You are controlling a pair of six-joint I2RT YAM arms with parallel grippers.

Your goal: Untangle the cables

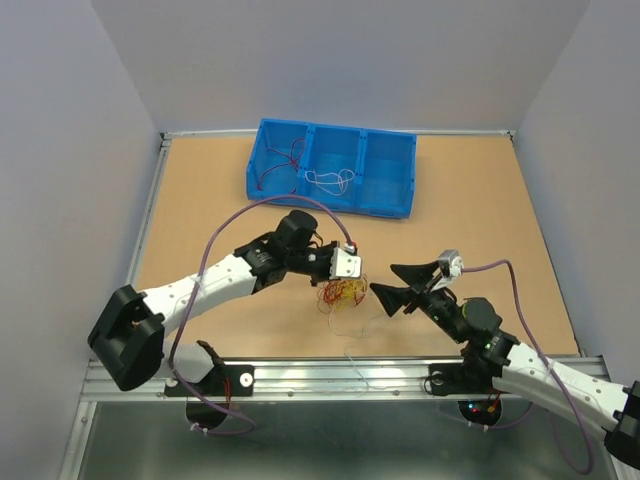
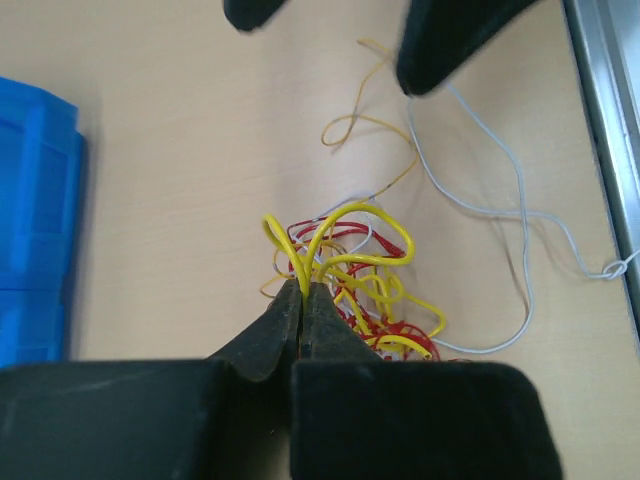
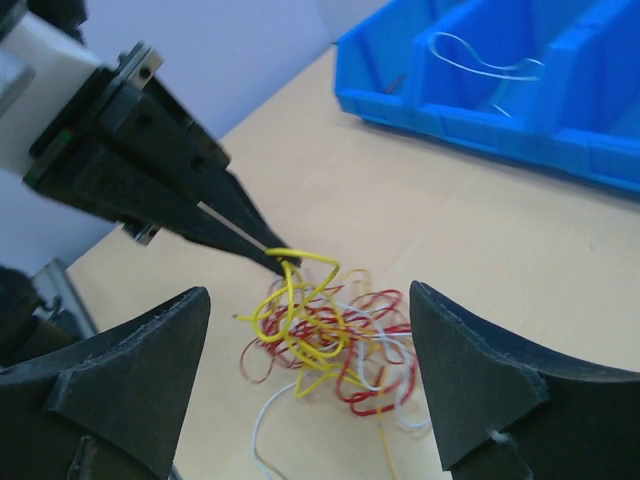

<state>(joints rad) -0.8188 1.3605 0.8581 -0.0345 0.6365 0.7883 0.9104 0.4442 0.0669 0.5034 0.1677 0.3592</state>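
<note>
The left pincer (image 2: pixel 302 292) clamps shut on a thin yellow wire loop (image 2: pixel 345 212) atop the red-yellow-white cable tangle (image 3: pixel 350 350), right pincer (image 3: pixel 308 292) gaping empty opposite.

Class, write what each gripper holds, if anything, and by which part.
The left gripper pinches a yellow cable by its loop atop the tangle; the right gripper holds nothing.

Left arm (image 1: pixel 200 285): reaches forward and right, wrist tipped down;
Left gripper (image 3: pixel 283 262): jaws pressed together, tips pinching a yellow cable (image 2: pixel 300 268);
Right arm (image 1: pixel 540 375): stretched low, leftward;
Right gripper (image 1: pixel 394 284): fingers spread wide, holding nothing, facing the left gripper
</note>
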